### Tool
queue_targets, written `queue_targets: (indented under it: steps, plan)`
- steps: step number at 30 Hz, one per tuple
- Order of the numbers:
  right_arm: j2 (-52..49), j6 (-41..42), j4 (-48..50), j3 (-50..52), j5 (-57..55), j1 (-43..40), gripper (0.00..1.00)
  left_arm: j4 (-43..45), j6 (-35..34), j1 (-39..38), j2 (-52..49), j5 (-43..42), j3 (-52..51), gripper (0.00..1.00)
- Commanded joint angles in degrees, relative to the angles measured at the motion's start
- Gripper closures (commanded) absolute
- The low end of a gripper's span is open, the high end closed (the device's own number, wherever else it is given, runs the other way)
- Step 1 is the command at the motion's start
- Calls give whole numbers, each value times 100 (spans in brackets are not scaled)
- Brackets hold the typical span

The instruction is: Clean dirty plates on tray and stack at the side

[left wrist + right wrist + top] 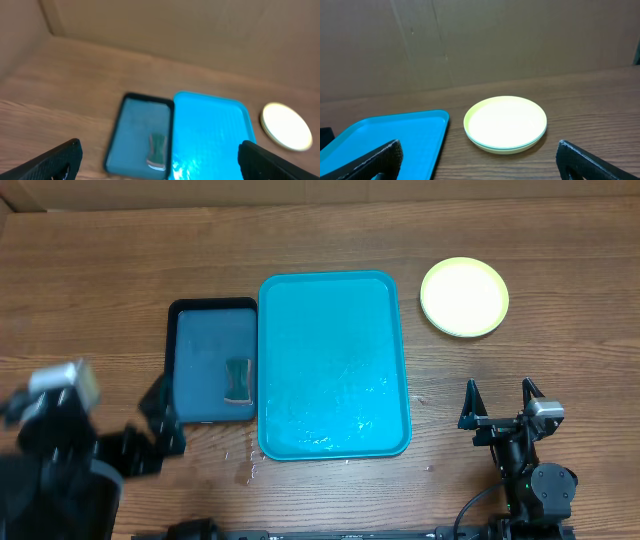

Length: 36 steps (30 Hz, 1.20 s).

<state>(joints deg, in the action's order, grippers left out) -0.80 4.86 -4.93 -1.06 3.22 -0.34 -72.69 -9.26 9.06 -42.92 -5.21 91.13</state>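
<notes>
The teal tray (pixel 335 365) lies in the middle of the table with nothing on it except wet glints near its front. The plates (pixel 464 297) sit stacked on the wood to its far right, a pale yellow one with a lime-green rim on top. In the right wrist view the plates (pixel 505 123) show layered edges, beside the tray (pixel 385 135). My right gripper (pixel 500 405) stands open, nearer than the stack and apart from it. My left gripper (pixel 163 420) is open at the front left, holding nothing. The left wrist view shows the tray (pixel 210 130) and the plates (pixel 286 126).
A smaller dark tray (pixel 205 350) lies against the teal tray's left side, with a sponge (pixel 238 380) in it. Drops of water sit on the wood by the teal tray's front left corner (pixel 248 465). A cardboard wall (pixel 480 40) closes the far side.
</notes>
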Motion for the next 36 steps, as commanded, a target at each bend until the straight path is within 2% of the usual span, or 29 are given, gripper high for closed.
queue_targets:
  steps: [1,12,17,23,26,30,36]
  plan:
    - [63,-20,39,61,46,17,0,-48,-57,-26,535,400,48,0]
    - [63,-20,39,61,46,17,1,-120,-59,-52,2083,525,-216,0]
    - [63,-20,39,61,46,17,0,66,-68,-52,2981,446,-807,0]
    - [63,-20,39,61,46,17,0,879,-103,-55,4297,219,-2124,0]
    - [63,-20,39,61,46,17,0,1014,-122,-57,4190,225,-2382,0]
    - [63,-20,39,61,46,17,0,2347,-127,-63,4266,219,-3115,0]
    - [63,-20,39,61,46,17,0,5731,-129,-127,4266,-321,-4551,0]
